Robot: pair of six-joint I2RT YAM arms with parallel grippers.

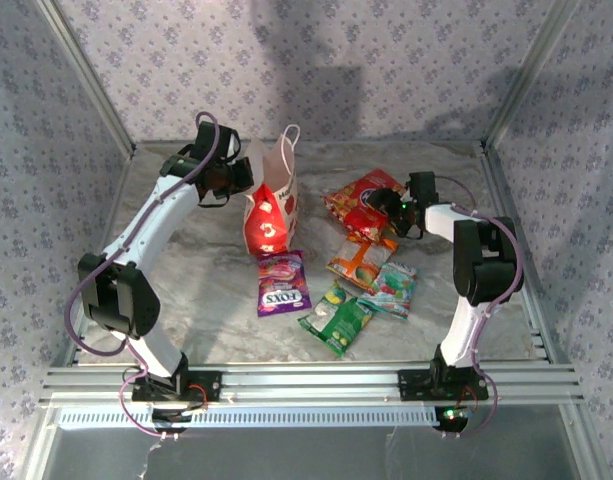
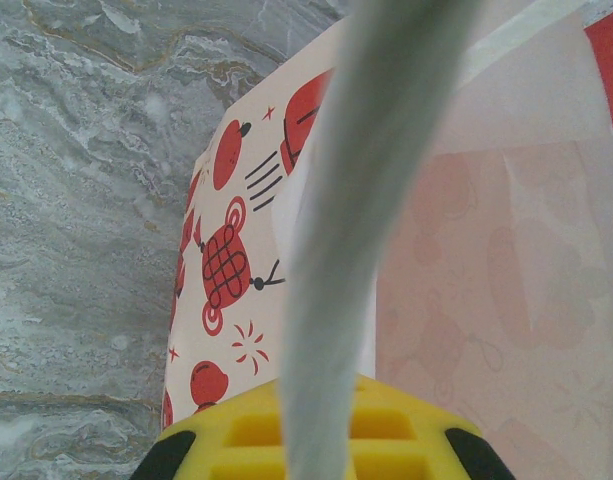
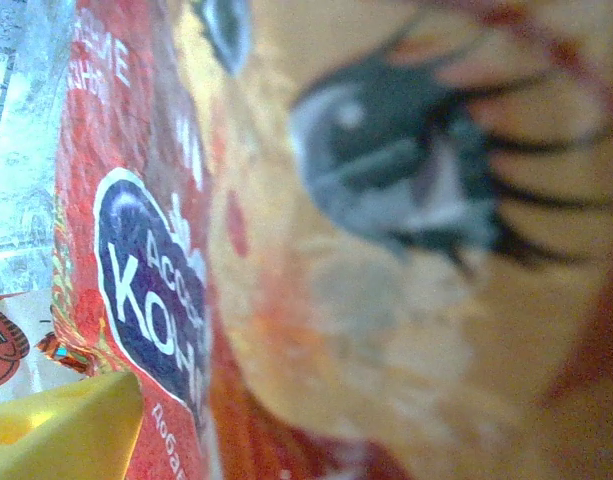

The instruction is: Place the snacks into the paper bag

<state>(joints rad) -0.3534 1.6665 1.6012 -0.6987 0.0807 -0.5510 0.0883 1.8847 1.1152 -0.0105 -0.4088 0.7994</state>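
Marbled table (image 1: 206, 300): paper bag (image 1: 271, 205) stands far-centre.
Left gripper (image 1: 236, 178): pinched on the bag's far-left rim (steadying the mouth, I judge).
Right gripper (image 1: 391, 205): at the red packet (image 1: 358, 195)'s right end; whether it grips, I cannot tell.
Red packet: just right of the bag, long axis roughly left-right, nearer the right arm.
Bag axis: upright, mouth up.

five snack packets in all — one red packet (image 1: 364, 195), one purple packet (image 1: 282, 283), one orange packet (image 1: 360, 260), one teal packet (image 1: 393, 288), one green packet (image 1: 336, 318). one paper bag (image 1: 271, 205), red and white. two robot arms — one left arm (image 1: 151, 225), one right arm (image 1: 483, 262).
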